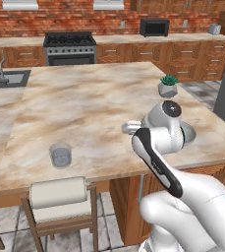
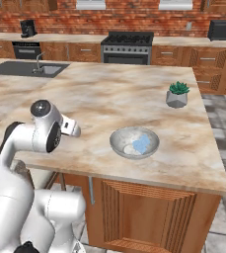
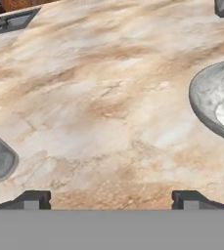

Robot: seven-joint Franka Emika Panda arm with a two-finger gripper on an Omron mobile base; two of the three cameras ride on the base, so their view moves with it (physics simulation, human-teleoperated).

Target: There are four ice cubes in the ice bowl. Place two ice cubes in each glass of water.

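We are holding our claw (image 3: 111, 199) wide open with nothing in it, over the surface (image 3: 108, 97). The ice cubes (image 2: 141, 144) are sitting in the ice bowl (image 2: 118, 143). They are tiny, so we might pinch badly and drop one.

You see one glass of water (image 1: 61, 155) standing near the island counter's (image 1: 84, 98) front edge, well left of the arm (image 1: 158, 142); a small potted plant (image 1: 168, 86) sits beyond the arm.
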